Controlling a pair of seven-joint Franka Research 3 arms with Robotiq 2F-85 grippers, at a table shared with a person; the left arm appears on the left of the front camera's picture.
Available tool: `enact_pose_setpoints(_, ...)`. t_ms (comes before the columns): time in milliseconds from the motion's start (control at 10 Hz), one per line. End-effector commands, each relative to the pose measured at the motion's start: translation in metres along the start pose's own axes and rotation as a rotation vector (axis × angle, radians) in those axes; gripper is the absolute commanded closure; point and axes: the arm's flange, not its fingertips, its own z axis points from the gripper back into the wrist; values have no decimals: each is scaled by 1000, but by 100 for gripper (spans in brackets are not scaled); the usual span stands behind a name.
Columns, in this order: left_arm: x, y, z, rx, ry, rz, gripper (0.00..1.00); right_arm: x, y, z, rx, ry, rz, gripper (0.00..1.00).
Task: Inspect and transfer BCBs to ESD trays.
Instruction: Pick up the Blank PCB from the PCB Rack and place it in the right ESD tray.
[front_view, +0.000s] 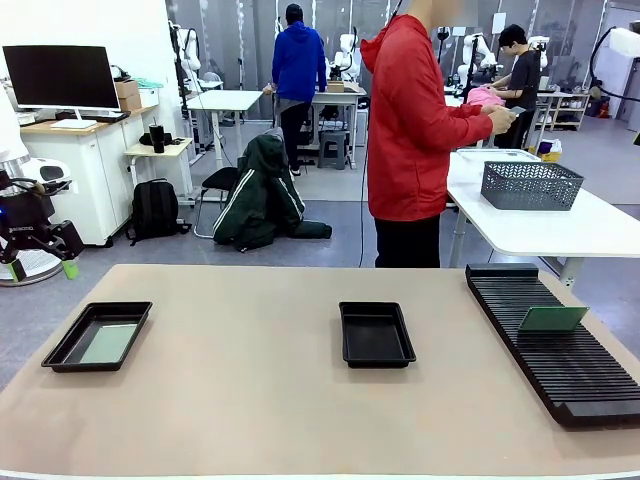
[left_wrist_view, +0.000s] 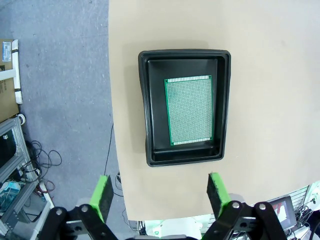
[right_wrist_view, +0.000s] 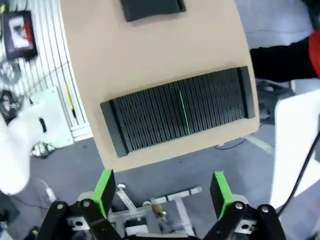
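One BCB (left_wrist_view: 189, 110) lies flat on the floor of the left ESD tray (left_wrist_view: 145, 115), perforated green face up and set toward one long wall. A second BCB (front_view: 552, 318) stands tilted in the slots of the long black ribbed rack (front_view: 560, 375) at the table's right end. From the right wrist we see it edge-on, a thin green line across the ribs. Between the two, near the middle of the tan table (front_view: 250, 400), sits the other ESD tray (front_view: 346, 335), its black floor bare. We look down past the left gripper (left_wrist_view: 159, 185), which hangs above the left tray with its green-padded fingers spread wide and grasping nothing. The right gripper (right_wrist_view: 162, 187) hovers high, out past the table edge beside the rack — also spread and grasping nothing. Across the table a person in a red hooded top (front_view: 410, 130) stands turned aside, one hand raised at chest height.
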Motion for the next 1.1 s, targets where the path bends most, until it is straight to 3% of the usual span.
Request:
enact_pose_setpoints(0,-1,1,-3,0,-15,-6,0,-12,1,-7,-26,43,139,0)
enact_pose_setpoints(200,-1,1,-3,0,-15,-6,0,-13,3,-7,-31,33,220,0)
enact_pose_setpoints(300,-1,1,-3,0,-15,-6,0,-8,3,-2,-52,21,136,0)
enact_pose_setpoints(400,-1,1,-3,0,-15,-6,0,-6,0,-3,-4,27,177,0)
enact_pose_setpoints(900,-1,1,-3,0,-15,-6,0,-6,-1,-2,-12,27,181,0)
enact_pose_setpoints(1000,-1,1,-3,0,-15,-6,0,-11,-13,-24,-17,-7,180,0)
